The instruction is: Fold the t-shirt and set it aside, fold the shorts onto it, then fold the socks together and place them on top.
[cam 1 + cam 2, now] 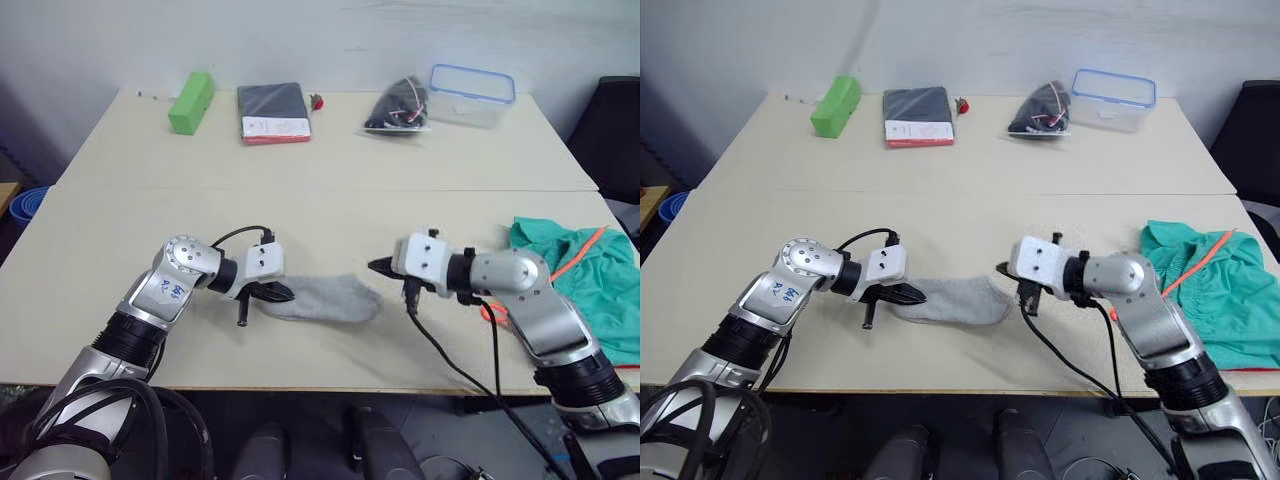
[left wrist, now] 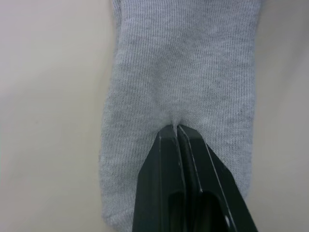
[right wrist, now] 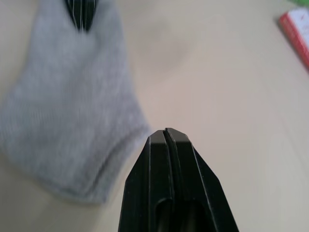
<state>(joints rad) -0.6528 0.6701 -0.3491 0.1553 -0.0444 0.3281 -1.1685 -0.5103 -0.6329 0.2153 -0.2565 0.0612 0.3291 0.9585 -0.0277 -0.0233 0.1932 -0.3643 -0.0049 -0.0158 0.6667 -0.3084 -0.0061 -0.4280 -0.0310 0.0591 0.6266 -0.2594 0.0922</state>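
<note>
Pinching the left end of the socks (image 1: 325,297), the left gripper (image 1: 281,293) has its two black fingers pressed together on a small pucker of the grey knit, as the left wrist view shows plainly. The socks lie flat on the table (image 1: 330,210) near its front edge, about midway between the two arms, stretched left to right.

Right gripper (image 1: 378,266) hangs just beside the right end of the socks, a little above and beyond it, not touching the cloth. Its fingers (image 3: 166,145) are closed against each other with nothing between them.

Shorts (image 1: 585,275), teal with an orange drawstring, lie crumpled at the right end of the table, well apart from the socks and partly behind the right arm. A strip of red shows under their near edge in the right eye view; what it belongs to cannot be told.

Along the far side of the table, left to right: a green block (image 1: 191,102), a dark folder (image 1: 272,111) with a red and white strip along its near edge, a dark bag (image 1: 398,105), and a clear tub (image 1: 471,94) with a blue-rimmed lid.
</note>
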